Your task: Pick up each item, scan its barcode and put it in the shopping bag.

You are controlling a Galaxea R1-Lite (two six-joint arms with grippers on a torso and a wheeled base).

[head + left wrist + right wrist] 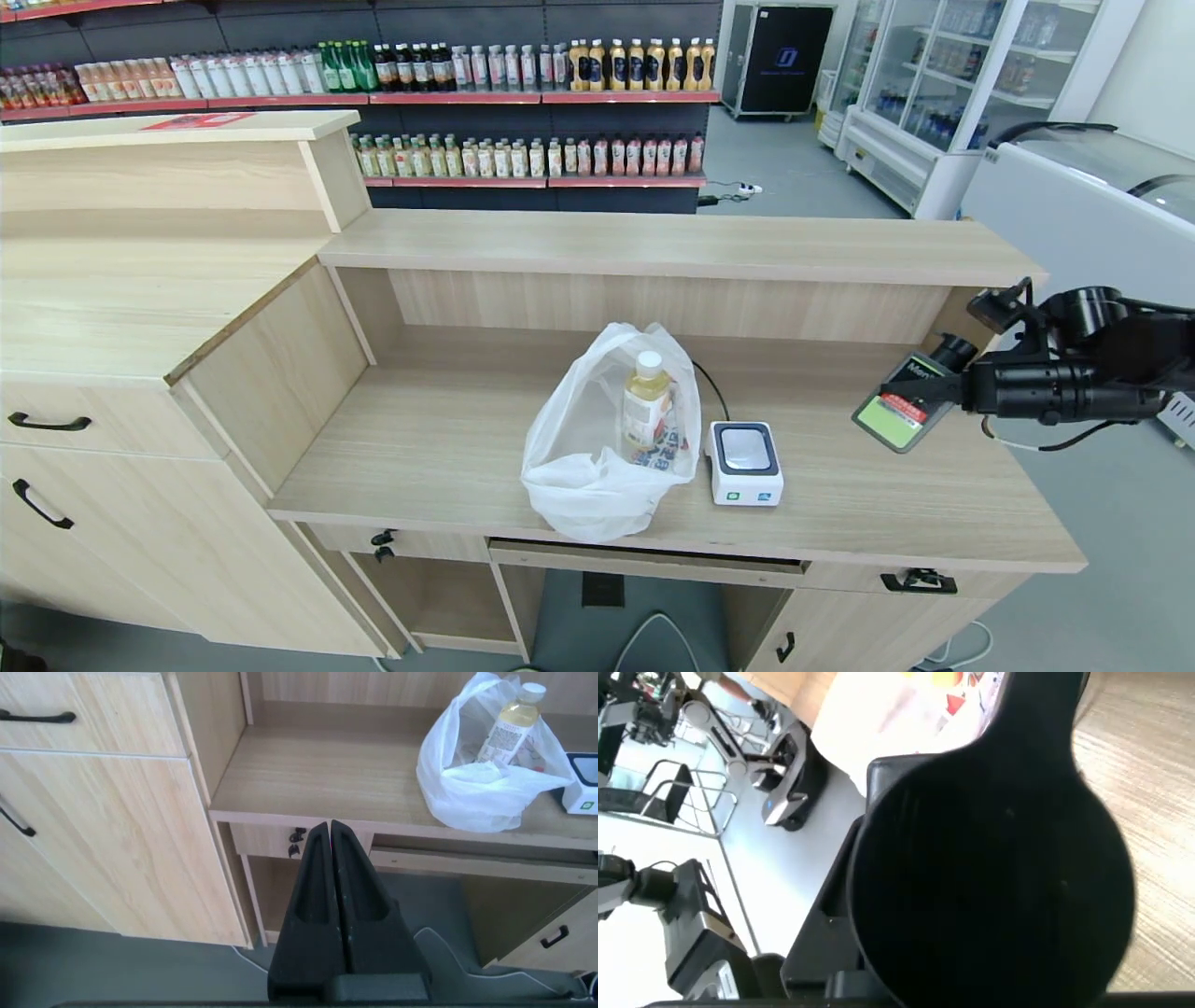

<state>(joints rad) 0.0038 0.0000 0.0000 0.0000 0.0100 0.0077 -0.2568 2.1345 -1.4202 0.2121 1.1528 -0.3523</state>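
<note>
One packet in my grip, one bottle, one shopping bag, one scanner.
My right gripper (926,385) is clamped on the flat packet (892,417) at the frame's right edge, over the counter (887,504) and well apart from the scanner (744,459). The scanner sits just right of the shopping bag (579,471) at centre, where the bottle (646,401) stands inside. My left gripper (329,831) has its fingers pressed together.

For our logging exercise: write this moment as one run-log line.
right tool: shut on green packet, right of scanner | left tool: shut, empty | shopping bag: bottle inside, beside scanner
</note>
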